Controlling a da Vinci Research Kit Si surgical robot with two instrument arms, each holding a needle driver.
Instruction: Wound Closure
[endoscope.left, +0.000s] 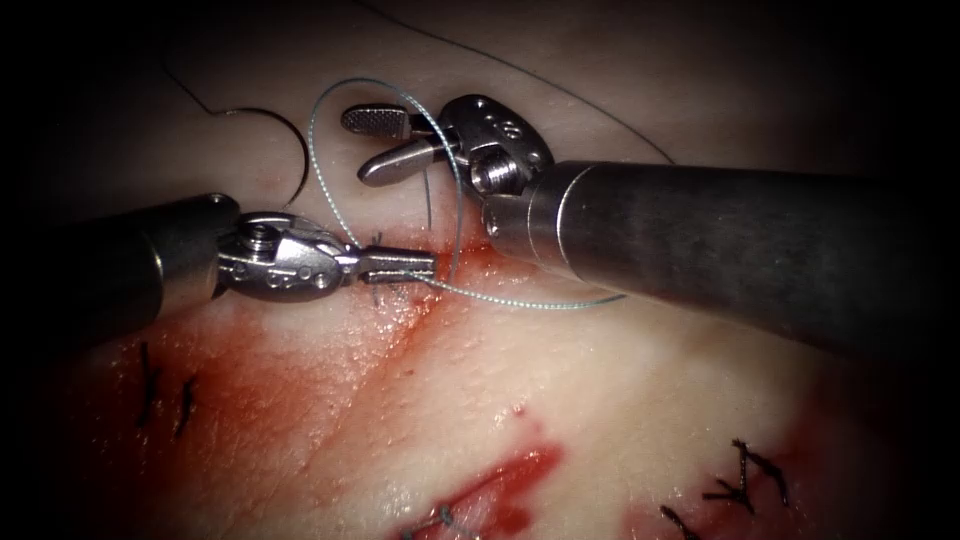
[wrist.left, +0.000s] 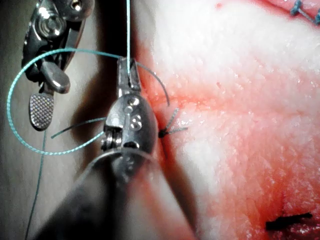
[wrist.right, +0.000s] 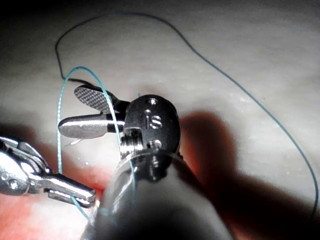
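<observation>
My left tool (endoscope.left: 428, 265) comes in from the left, its jaws shut on the teal thread (endoscope.left: 455, 190) at the upper end of the cut (endoscope.left: 425, 300). In the left wrist view the thread (wrist.left: 128, 35) runs straight out of the left tool's tips (wrist.left: 129, 75). My right tool (endoscope.left: 358, 148) is above the cut with its jaws open and holds nothing. A thread loop (wrist.right: 60, 115) passes around the right tool's jaws (wrist.right: 70, 110) and wrist. The curved needle (endoscope.left: 297, 150) lies on the tissue left of the cut, free of both tools.
Red fluid (endoscope.left: 510, 480) stains the tissue (endoscope.left: 620, 400) along the cut. Dark finished stitches sit at the lower right (endoscope.left: 745, 480) and lower left (endoscope.left: 160, 395). Short cut thread ends (wrist.left: 172, 127) stick up beside the left tool. The right shaft (endoscope.left: 720, 240) crosses the upper right.
</observation>
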